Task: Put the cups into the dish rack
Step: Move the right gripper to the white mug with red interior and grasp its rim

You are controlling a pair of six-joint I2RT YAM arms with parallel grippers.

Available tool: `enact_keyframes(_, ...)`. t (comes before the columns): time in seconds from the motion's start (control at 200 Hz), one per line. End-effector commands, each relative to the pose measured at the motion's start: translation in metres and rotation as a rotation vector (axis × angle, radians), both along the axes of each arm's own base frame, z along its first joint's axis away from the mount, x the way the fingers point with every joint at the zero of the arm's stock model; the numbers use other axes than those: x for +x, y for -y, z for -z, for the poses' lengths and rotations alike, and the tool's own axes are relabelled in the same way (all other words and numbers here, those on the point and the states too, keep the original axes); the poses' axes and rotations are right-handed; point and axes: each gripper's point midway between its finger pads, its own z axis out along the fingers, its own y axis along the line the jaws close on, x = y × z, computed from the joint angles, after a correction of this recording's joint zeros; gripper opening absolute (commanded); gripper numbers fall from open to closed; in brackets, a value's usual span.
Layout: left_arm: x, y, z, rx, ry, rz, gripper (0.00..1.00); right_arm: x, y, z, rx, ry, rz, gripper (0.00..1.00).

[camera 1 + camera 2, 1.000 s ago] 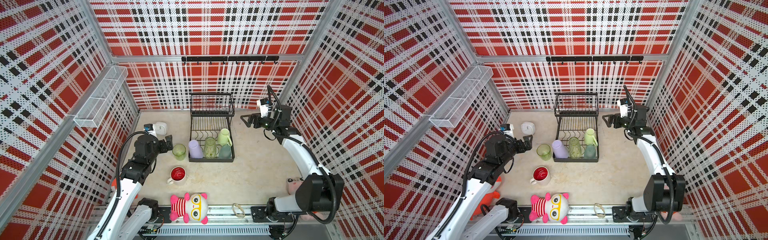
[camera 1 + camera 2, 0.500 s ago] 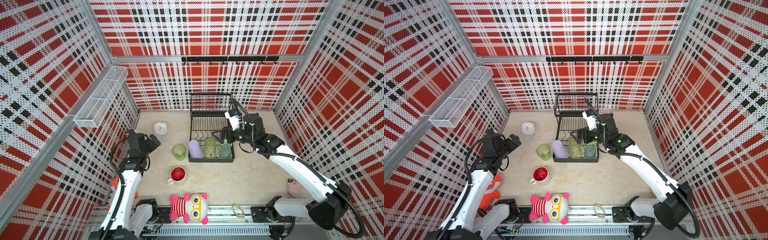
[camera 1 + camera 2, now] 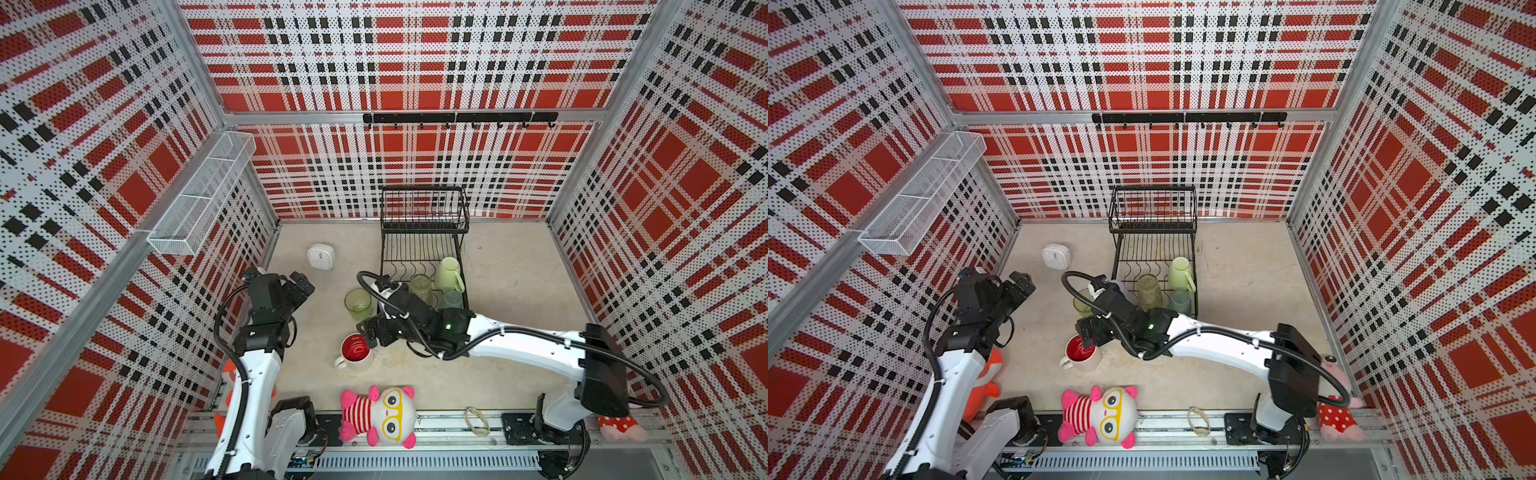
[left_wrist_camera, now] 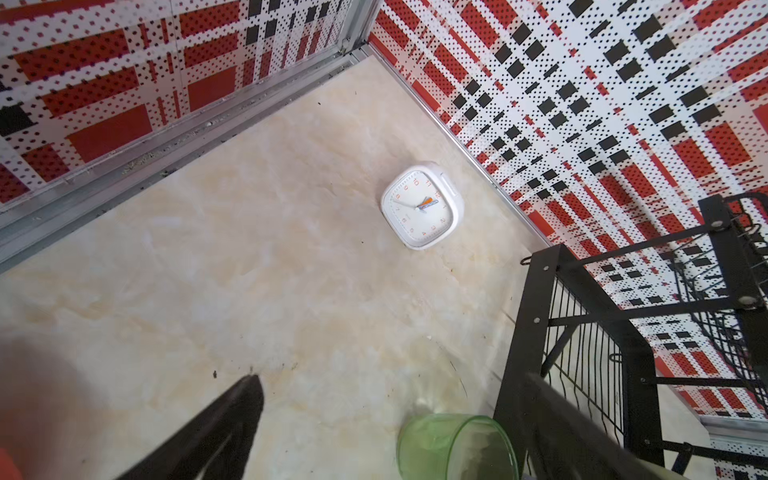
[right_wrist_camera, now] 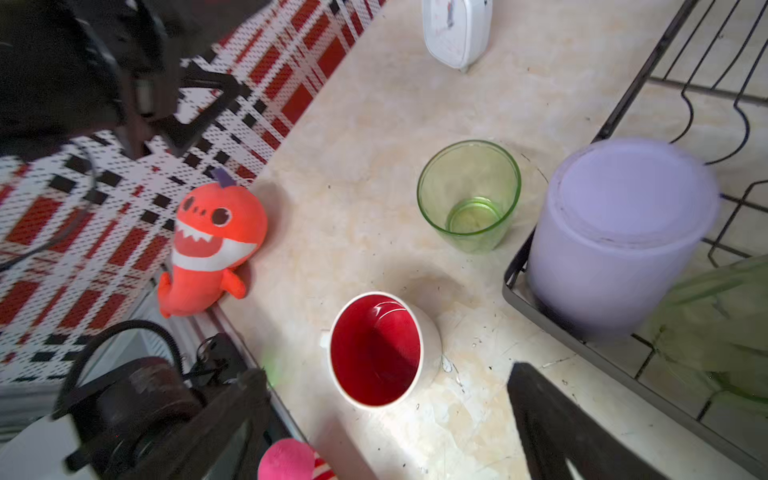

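- Right wrist view: right pincer (image 5: 384, 372), jaws wide apart, hangs above red-lined white mug (image 5: 376, 349) on the worktop (image 5: 374, 124).
- Green tumbler (image 5: 469, 195) stands beside dish rack (image 5: 615, 368); lavender tumbler (image 5: 615, 237) inside.
- Left pincer (image 3: 302, 284) spread, empty.

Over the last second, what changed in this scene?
The right claw swung from the far right side of the dish rack, across it, and down to the white mug; it is open and empty. The left claw, open, pulled back leftward from the green tumbler. Nothing was gripped or released. Mug, tumbler, rack and clock stayed put.
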Motion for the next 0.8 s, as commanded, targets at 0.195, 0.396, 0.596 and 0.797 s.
enact_keyframes(0.195, -0.002, 0.015, 0.017, -0.042, -0.016, 0.084, 0.98, -0.006, -0.011, 0.074, -0.182, -0.143, 0.013, 0.82)
enact_keyframes(0.396, -0.001, 0.025, 0.024, -0.064, -0.021, 0.141, 0.98, -0.010, -0.029, 0.095, -0.261, -0.217, -0.034, 0.70)
enact_keyframes(0.596, -0.004, 0.032, 0.033, -0.080, -0.019, 0.171, 0.98, -0.008, -0.029, 0.119, -0.312, -0.272, -0.026, 0.48)
enact_keyframes(0.797, -0.001, 0.039, 0.035, -0.101, -0.013, 0.208, 0.98, -0.007, -0.029, 0.131, -0.342, -0.304, -0.033, 0.33)
